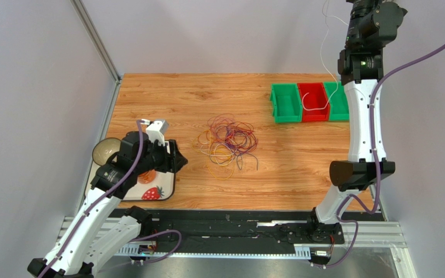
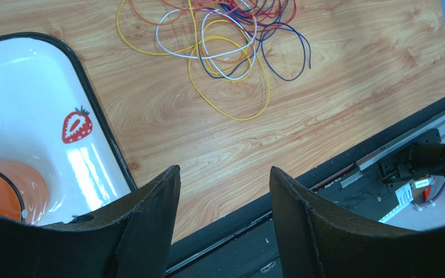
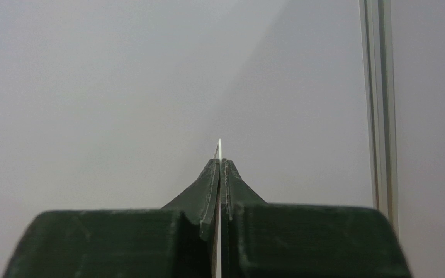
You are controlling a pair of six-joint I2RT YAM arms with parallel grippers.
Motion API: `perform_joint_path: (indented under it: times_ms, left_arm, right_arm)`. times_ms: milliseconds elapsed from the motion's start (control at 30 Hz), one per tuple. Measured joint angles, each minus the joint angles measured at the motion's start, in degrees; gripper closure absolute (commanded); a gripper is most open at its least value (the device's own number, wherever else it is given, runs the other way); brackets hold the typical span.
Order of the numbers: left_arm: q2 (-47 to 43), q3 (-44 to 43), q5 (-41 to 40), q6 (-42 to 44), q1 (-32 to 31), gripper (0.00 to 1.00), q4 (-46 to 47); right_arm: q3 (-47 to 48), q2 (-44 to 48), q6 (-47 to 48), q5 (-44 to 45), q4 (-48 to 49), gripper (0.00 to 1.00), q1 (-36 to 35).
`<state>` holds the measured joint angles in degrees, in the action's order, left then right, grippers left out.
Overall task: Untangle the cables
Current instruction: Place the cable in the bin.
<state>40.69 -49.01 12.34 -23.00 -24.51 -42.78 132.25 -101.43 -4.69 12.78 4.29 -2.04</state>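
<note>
The cables (image 1: 229, 142) lie in a loose tangle of yellow, white, red, purple and dark loops in the middle of the table, and also show in the left wrist view (image 2: 230, 35). My left gripper (image 2: 225, 176) is open and empty. It hovers well above the table by the tray's right edge, left of the tangle, and shows in the top view (image 1: 177, 161). My right gripper (image 3: 221, 163) is shut on a thin white cable (image 3: 219, 145). It is raised high at the back right, fingertips past the top view's edge. The white cable (image 1: 322, 52) hangs in the air, across the top view of the red bin (image 1: 309, 92).
A white strawberry tray (image 1: 164, 194) with an orange cup (image 2: 4, 191) sits at the left, with a bowl (image 1: 104, 150) beside it. Green bins (image 1: 286, 103) flank the red one at the back right. The black rail (image 2: 300, 191) runs along the near table edge.
</note>
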Motion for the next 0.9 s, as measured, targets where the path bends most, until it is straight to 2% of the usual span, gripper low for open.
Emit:
perform_joint_path:
  times_ms: [300,467,900]
  left_arm:
    - [0.7,0.0,0.0,0.0,0.0,0.34,0.0]
    - [0.8,0.0,0.0,0.0,0.0,0.34,0.1]
    - [1.1,0.0,0.0,0.0,0.0,0.34,0.2]
  right_arm:
    - [0.4,-8.9,-0.9,-1.8,0.6,1.0,5.8]
    - [4.3,-12.7,-2.7,-3.2,-0.6,1.0,6.8]
    - [7.3,-9.0,-12.5,-6.0,5.0,1.0,9.5]
